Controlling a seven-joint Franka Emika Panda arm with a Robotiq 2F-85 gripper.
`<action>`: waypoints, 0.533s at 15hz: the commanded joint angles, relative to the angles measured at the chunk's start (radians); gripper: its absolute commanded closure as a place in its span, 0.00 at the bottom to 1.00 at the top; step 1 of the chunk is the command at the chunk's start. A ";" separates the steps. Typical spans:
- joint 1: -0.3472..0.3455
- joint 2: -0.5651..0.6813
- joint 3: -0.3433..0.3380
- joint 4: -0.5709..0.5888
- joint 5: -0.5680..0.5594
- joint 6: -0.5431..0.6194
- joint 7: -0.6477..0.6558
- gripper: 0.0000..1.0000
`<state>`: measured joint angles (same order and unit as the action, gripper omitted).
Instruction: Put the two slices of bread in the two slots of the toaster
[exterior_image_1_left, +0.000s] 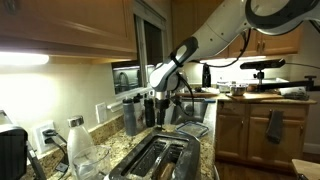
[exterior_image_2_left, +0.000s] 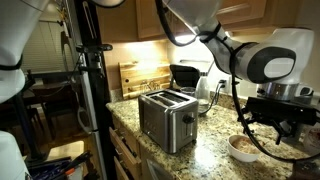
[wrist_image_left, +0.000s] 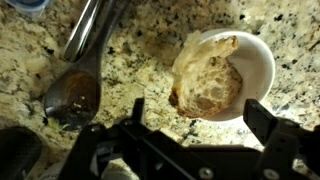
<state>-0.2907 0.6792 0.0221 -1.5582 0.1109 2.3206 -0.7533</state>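
The silver toaster (exterior_image_1_left: 152, 158) (exterior_image_2_left: 165, 118) stands on the granite counter, and one of its two dark slots (exterior_image_1_left: 160, 150) (exterior_image_2_left: 168, 96) holds a brown piece of bread. A white bowl (wrist_image_left: 262, 55) (exterior_image_2_left: 243, 156) holds tan bread slices (wrist_image_left: 208, 78) (exterior_image_2_left: 243, 146); I cannot tell how many. My gripper (wrist_image_left: 200, 120) (exterior_image_2_left: 264, 122) (exterior_image_1_left: 157, 108) hangs open and empty just above the bowl, its fingers on either side of the bowl's near rim. It is not touching the bread. In an exterior view the bowl sits to the right of the toaster.
A metal spoon (wrist_image_left: 72, 92) lies on the counter beside the bowl. A black appliance (exterior_image_2_left: 186, 76) and a wooden cutting board (exterior_image_2_left: 140, 75) stand behind the toaster. A glass jar (exterior_image_1_left: 80, 148) sits by the wall, near the counter's back edge.
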 joint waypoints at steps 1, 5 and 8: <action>-0.028 0.023 0.021 0.052 0.011 -0.075 -0.033 0.00; -0.028 0.040 0.017 0.076 0.007 -0.084 -0.045 0.00; -0.030 0.053 0.020 0.090 0.010 -0.093 -0.053 0.00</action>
<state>-0.2958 0.7152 0.0221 -1.5021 0.1113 2.2686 -0.7769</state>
